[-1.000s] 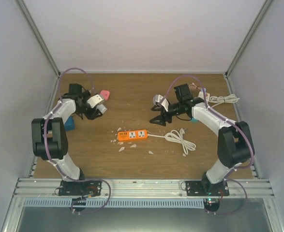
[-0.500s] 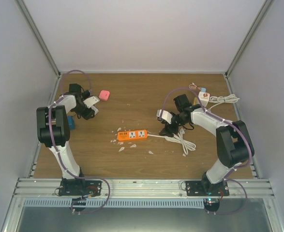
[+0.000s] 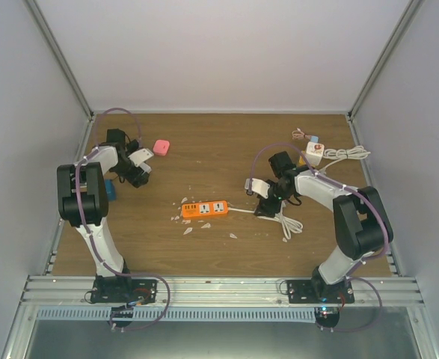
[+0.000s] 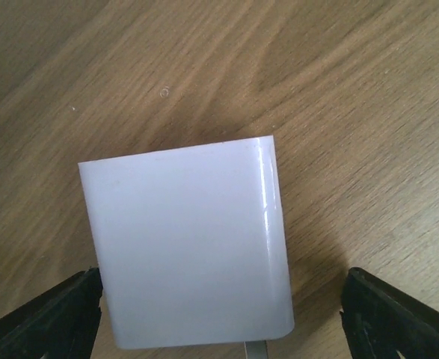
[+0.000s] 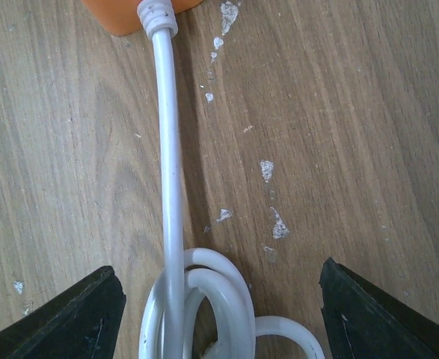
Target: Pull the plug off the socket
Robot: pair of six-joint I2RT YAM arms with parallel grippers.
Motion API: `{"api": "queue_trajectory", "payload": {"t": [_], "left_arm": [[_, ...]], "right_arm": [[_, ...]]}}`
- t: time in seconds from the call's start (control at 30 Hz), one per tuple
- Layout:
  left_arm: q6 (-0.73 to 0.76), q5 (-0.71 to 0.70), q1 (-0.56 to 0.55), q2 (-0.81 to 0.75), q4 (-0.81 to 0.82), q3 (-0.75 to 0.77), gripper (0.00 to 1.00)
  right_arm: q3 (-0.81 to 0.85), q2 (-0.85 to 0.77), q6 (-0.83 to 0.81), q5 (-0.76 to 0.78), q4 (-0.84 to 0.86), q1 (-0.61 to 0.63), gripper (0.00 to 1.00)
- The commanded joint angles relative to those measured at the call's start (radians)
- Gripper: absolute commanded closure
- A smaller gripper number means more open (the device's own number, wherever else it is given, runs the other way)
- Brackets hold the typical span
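Likely light, hard and slippery: pinch white plug (image 4: 185, 243) across its flat faces. Left claw (image 4: 223, 314) wide astride it; right claw (image 5: 218, 299) wide over cord (image 5: 167, 149).

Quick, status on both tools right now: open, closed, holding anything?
Left tool: open, straddling a glossy white rectangular plastic block, gap on one side.
Right tool: open, empty, over the round white cable.
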Motion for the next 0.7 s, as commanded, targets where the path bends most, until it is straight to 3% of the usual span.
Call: {"api": "queue_trajectory", "payload": {"t": [0.0, 0.2, 0.5, 0.67], "left_arm": [[-0.004, 0.054, 0.007, -0.034, -0.018, 0.013, 0.09], [-0.022, 0.096, 0.004, -0.107, -0.033, 0.039, 0.01], [-0.086, 0.219, -0.007, -0.178, -0.075, 0.087, 0.01], [-0.133, 0.208, -0.055, -0.187, -0.082, 0.104, 0.01]], "right_arm": [[0.012, 0.02, -0.023, 0.018, -0.022, -0.004, 0.28], [0.031, 0.068, -0.043, 0.019, -0.033, 0.006, 0.33], [-0.013, 0.065, -0.063, 0.068, -0.023, 0.008, 0.57], [-0.056, 0.044, -0.08, 0.115, -0.02, -0.001, 0.69]]}}
